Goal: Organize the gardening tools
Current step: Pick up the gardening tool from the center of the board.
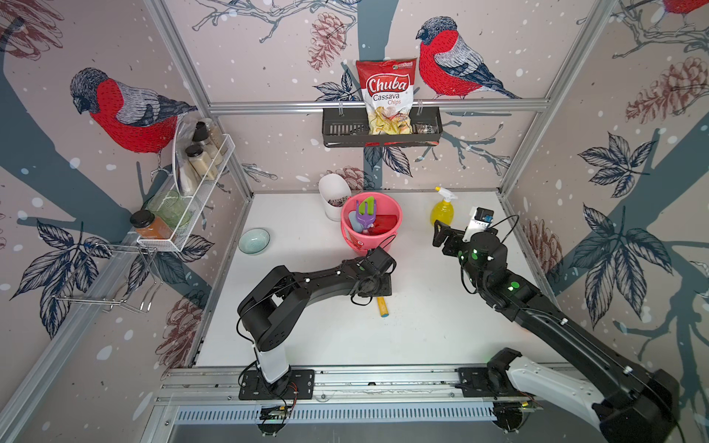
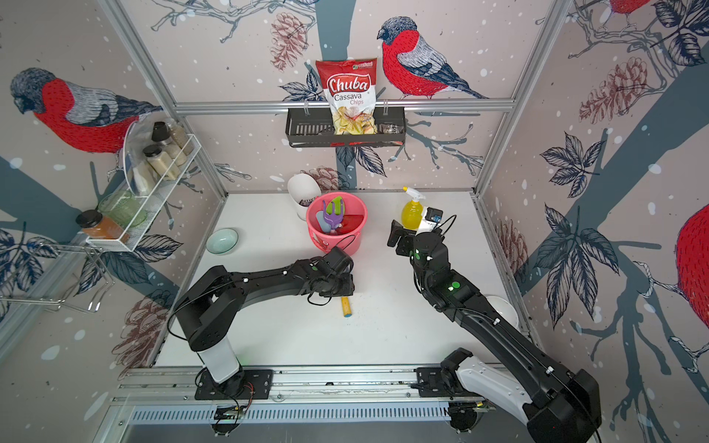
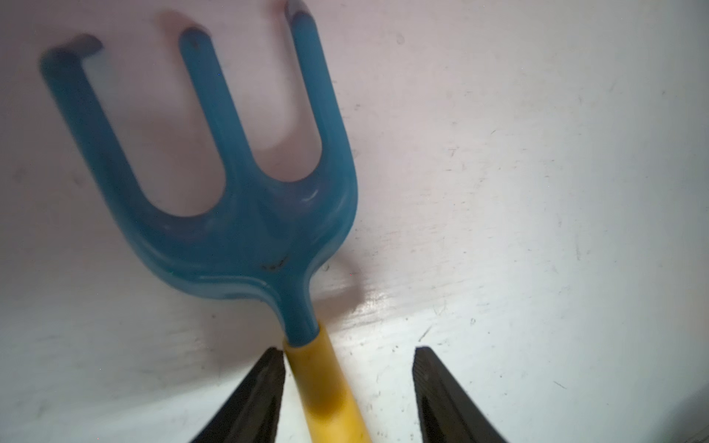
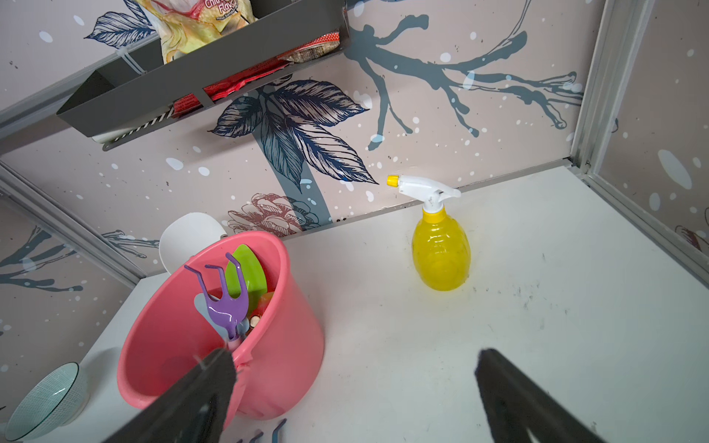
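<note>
Left wrist view: the left claw (image 3: pixel 349 353) sits open astride the yellow handle of the blue fork (image 3: pixel 238 237), one finger just beside it, the other well clear. The fork lies flat on the tabletop (image 3: pixel 537 230). The right claw (image 4: pixel 356 354) gapes wide and empty. Beyond it, the purple rake (image 4: pixel 224 310) and green spade (image 4: pixel 249 272) stand in the pink bucket (image 4: pixel 291 345), and the yellow spray bottle (image 4: pixel 441 257) is upright near the back wall.

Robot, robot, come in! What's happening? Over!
Left gripper open, astride fork handle. Right gripper open, empty, facing bottle. Other tools in bucket. Nothing in the way.
</note>
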Controlling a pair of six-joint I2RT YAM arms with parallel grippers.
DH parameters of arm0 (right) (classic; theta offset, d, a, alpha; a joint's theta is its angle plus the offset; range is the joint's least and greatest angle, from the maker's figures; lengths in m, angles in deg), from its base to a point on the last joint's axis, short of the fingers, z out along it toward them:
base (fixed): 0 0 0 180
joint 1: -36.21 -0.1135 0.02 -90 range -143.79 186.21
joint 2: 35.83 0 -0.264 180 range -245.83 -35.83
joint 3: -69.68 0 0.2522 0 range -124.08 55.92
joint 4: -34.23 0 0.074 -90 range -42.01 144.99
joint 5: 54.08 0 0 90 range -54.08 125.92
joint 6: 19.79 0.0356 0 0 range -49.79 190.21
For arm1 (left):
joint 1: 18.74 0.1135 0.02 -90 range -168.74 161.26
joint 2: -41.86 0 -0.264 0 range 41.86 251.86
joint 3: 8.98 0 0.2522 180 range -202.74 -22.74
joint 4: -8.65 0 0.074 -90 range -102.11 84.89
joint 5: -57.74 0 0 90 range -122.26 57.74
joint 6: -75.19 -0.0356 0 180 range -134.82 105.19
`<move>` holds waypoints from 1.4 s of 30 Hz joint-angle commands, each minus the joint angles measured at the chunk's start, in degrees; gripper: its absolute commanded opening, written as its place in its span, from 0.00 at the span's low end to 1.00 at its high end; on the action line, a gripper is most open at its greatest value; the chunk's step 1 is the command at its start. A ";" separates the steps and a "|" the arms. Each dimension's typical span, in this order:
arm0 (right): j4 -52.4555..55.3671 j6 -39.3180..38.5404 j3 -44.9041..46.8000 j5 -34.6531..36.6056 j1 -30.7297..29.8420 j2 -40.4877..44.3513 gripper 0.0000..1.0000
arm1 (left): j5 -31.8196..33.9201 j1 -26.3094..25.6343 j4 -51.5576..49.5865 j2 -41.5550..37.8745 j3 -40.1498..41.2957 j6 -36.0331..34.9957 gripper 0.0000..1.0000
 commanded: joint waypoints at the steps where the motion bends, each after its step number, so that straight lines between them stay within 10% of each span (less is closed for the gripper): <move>1: -0.06 0.70 0.39 -1.37 0.76 0.42 1.00 | -0.68 -0.29 -3.00 1.01 -1.32 -0.98 0.58; 18: 1.39 2.07 2.40 -2.56 2.05 3.60 1.00 | -1.12 -0.99 -8.45 4.76 -4.88 -1.76 0.42; 25: 1.31 2.35 3.05 -3.49 3.04 4.19 1.00 | -0.88 -1.17 -9.56 5.96 -6.31 -1.82 0.00; 42: 2.33 2.52 3.57 -3.55 4.52 5.86 1.00 | 6.37 -7.09 -10.34 -1.47 -6.49 -3.88 0.00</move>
